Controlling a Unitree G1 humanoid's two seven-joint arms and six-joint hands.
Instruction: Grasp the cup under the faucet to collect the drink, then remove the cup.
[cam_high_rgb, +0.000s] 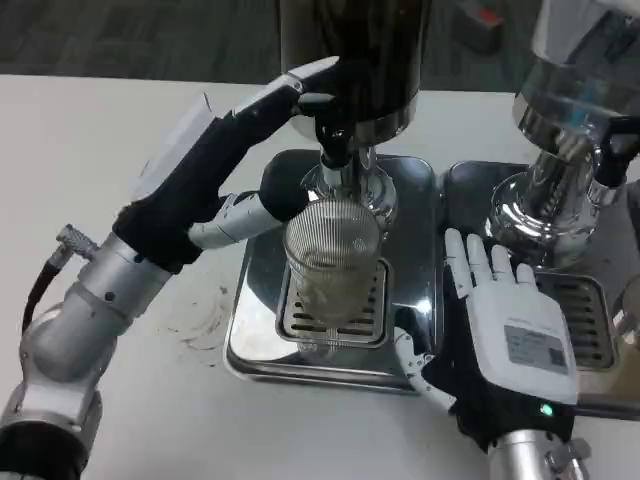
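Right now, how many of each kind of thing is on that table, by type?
Drink dispensers: 2 (dark one, silver one)
Drip trays: 2 (left tray, right tray)
Glass cups: 2 (ribbed cup, cup at right edge)
Robot hands: 2 (left hand, right hand)
Total: 8

A lab or office test space is showing: white table (90, 150), grey carpet (130, 35) far behind, two drink dispensers (350, 60).

Cup (332, 262) on tray (258, 340) under faucet (336, 140)

Silver forearms, black wrist cuffs — white-backed right hand (520, 345) with printed label, green LED; black-and-white fingers (470, 262).
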